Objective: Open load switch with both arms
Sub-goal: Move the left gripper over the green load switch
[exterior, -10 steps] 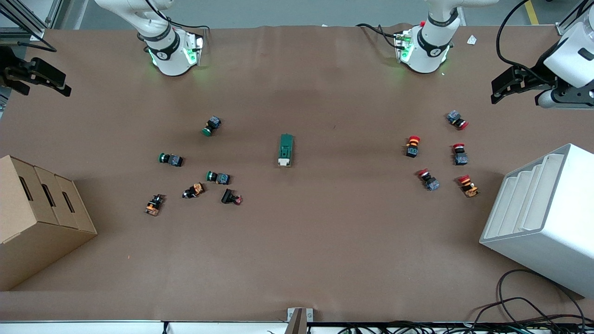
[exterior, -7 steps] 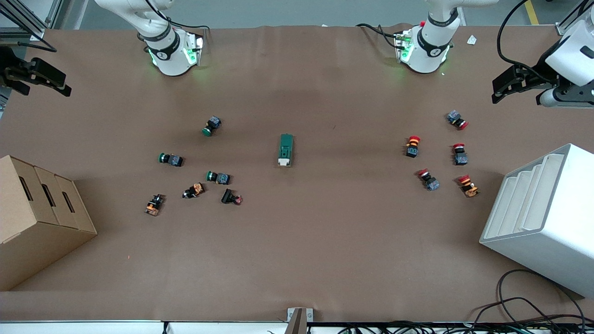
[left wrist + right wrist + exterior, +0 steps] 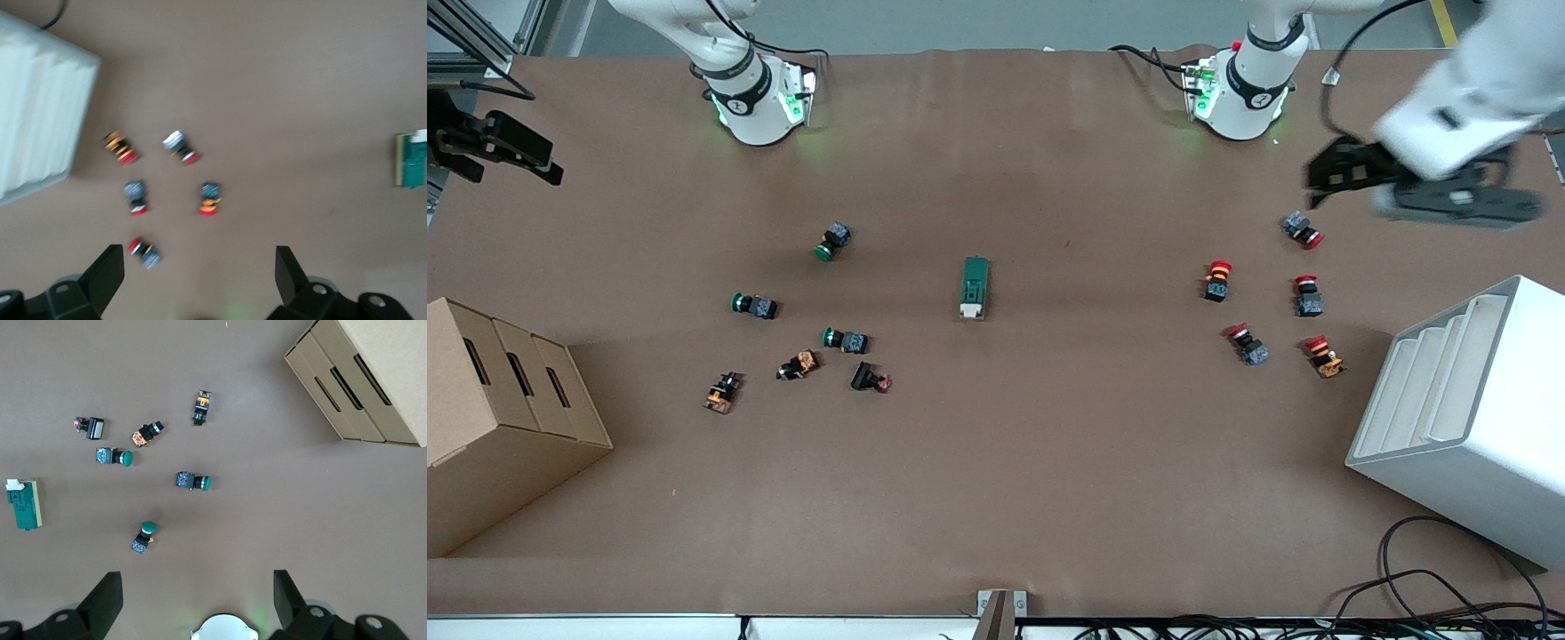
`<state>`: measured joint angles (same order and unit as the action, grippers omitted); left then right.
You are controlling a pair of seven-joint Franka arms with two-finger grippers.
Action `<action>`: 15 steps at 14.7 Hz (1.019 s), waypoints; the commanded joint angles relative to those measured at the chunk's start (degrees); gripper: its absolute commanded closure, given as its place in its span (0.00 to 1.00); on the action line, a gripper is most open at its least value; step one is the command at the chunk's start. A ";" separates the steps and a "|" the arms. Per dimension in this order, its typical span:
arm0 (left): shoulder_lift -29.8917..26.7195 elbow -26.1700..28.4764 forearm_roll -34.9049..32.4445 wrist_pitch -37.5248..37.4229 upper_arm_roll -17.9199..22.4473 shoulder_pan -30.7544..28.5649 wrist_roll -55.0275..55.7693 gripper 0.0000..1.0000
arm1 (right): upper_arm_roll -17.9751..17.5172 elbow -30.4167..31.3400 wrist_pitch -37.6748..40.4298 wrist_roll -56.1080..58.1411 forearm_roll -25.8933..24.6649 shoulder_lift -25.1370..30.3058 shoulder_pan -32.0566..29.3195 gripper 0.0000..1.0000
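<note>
Load switch (image 3: pixel 975 287) lies flat near the table's (image 3: pixel 1049 462) centre, well apart from everything else, cream slider end toward the front edge. Nothing touches it, so opening it isn't started. Lying alone w/ bare table on both long sides, it prob. suits one arm pinning the body while the other works the slider; that's a judgement only.

Left gripper (image 3: pixel 1325 171) is up in the air over the red-capped buttons (image 3: pixel 1218 279) at the left arm's end, jaws wide apart, nothing between them. Right gripper (image 3: pixel 516 151) hangs at the table's edge by the right arm's end, behind the cardboard box (image 3: pixel 507 418), jaws also apart and empty; that arm waits.

Left arm is smeared by motion in front view, and left wrist view is soft too: switch is cut off at its border. White stepped bin (image 3: pixel 1467 418) sits at the front corner, partly out of frame. Slider's exact position: can't make out.
</note>
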<state>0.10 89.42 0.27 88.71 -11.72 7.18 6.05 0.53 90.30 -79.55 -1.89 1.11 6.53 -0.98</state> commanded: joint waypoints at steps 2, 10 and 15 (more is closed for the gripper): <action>4.55 -0.30 0.26 5.40 -11.10 0.91 10.07 0.00 | -0.18 1.37 -0.34 0.05 0.39 1.29 -0.25 0.00; 18.78 -0.47 -16.94 19.56 -18.34 19.25 60.16 0.00 | -0.35 1.28 -0.95 0.40 -0.92 1.20 0.10 0.00; 28.71 -0.30 -33.88 26.77 -18.34 29.20 84.68 0.00 | -0.71 1.28 -0.52 0.84 -1.72 1.20 0.28 0.00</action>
<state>24.79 90.45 -26.92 113.90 -30.06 34.13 82.47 0.00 90.32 -79.95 -1.56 0.26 6.53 -0.84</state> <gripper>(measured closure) 0.000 0.000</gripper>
